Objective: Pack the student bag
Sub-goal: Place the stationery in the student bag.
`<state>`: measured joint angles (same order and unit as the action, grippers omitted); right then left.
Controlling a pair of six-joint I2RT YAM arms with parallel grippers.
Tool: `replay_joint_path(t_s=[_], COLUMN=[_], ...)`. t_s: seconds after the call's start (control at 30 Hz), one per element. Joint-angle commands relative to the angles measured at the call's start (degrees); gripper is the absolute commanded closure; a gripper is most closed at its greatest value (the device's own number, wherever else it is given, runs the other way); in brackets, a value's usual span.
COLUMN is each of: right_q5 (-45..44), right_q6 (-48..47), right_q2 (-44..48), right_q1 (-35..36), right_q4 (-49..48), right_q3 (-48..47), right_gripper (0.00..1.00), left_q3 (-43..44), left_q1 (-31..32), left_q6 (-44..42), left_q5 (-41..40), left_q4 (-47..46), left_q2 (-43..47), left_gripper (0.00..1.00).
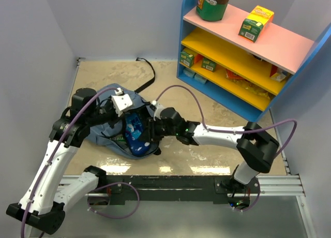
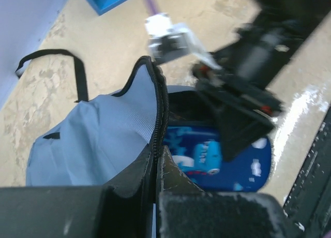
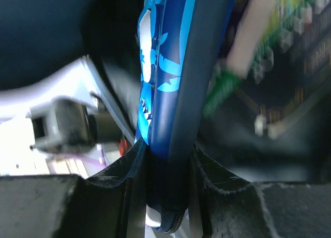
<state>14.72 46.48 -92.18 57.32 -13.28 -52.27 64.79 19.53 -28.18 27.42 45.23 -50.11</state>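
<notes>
Beige marbled desk, pale walls on three sides. Blue shelf unit at the far right corner, pink top board, yellow boards below with small packets on them. Left arm and right arm both reach in toward left of centre, meeting over the bag. Student bag: slate-blue, soft, slumped on the desk left of centre, well apart from the shelf unit, its mouth open and facing the right arm. One black strap trails across the desk toward the far wall. Dark-blue pencil case with light-blue print sits in the open mouth of the bag, just behind the zippered edge; how deep it sits, cannot tell. Left gripper: jaws clenched on the bag's black zippered rim, which stands up from between them, fabric on one side and the opening on the other. Right gripper: jaws grasping the pencil case by its narrow edge, one finger pressed against each flat side. On the shelf unit's top board, a green canister with a dark lid, and nearby a yellow-and-green carton.
</notes>
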Motion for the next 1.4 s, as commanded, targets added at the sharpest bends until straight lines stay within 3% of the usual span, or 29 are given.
replay_joint_path(t_s=[0.0,0.2,0.33,0.4,0.43,0.5,0.63,0.83,0.97,1.1,1.3,1.37], right_q5=[0.0,-1.5,-2.4,-4.9,-6.1,-14.1,-23.0,-27.2,-29.4,-32.3,-34.7,-34.8], right_q6=[-1.7,2.2,4.6,4.1,3.7,4.1,5.0,3.9,3.0,4.8,9.1,9.8], right_q2=[-4.9,-12.2,-12.5,-9.3,-7.6,-2.5,17.9,28.4,24.5,20.5,13.7,10.8], right_q1=[-3.3,-6.0,-6.0,-5.8,-5.8,-5.7,-5.7,-4.9,-4.3,1.7,8.5,8.6], right_q4=[3.4,0.2,-6.0,-7.2,-7.1,-5.5,-7.5,4.7,12.6,13.1,12.5,12.6], right_q3=[-11.4,-18.8,-15.6,-11.3,-9.4,-3.5,8.7,13.7,13.3,14.1,12.4,10.9], right_gripper=[0.97,0.87,0.4,0.27,0.14,0.05,0.02,0.12,0.16,0.01,0.02,0.1], left_q3=[3.4,4.0,2.9,1.9,0.8,-0.7,-5.7,-6.0,-8.2,-9.5,-10.8,-10.6], left_q1=[0.3,0.3,0.3,0.3,0.4,0.3,0.3,0.3,0.4,0.4,0.4,0.5], left_q6=[-6.5,-10.7,-10.6,-8.8,-8.0,-2.4,1.1,-7.7,-9.7,-9.8,-10.5,-10.7], left_q5=[13.2,16.8,16.0,14.4,13.9,12.8,20.8,22.0,24.4,23.9,22.1,22.0], left_q4=[0.8,8.7,7.9,5.3,4.3,0.1,-2.5,6.4,9.7,7.9,4.8,4.5], left_q2=[3.3,1.9,2.3,3.1,3.3,4.0,4.7,-0.1,-2.0,-2.2,-3.9,-4.6], left_gripper=[1.0,1.0,1.0,1.0,1.0,1.0,1.0,1.0,1.0,1.0,1.0,1.0])
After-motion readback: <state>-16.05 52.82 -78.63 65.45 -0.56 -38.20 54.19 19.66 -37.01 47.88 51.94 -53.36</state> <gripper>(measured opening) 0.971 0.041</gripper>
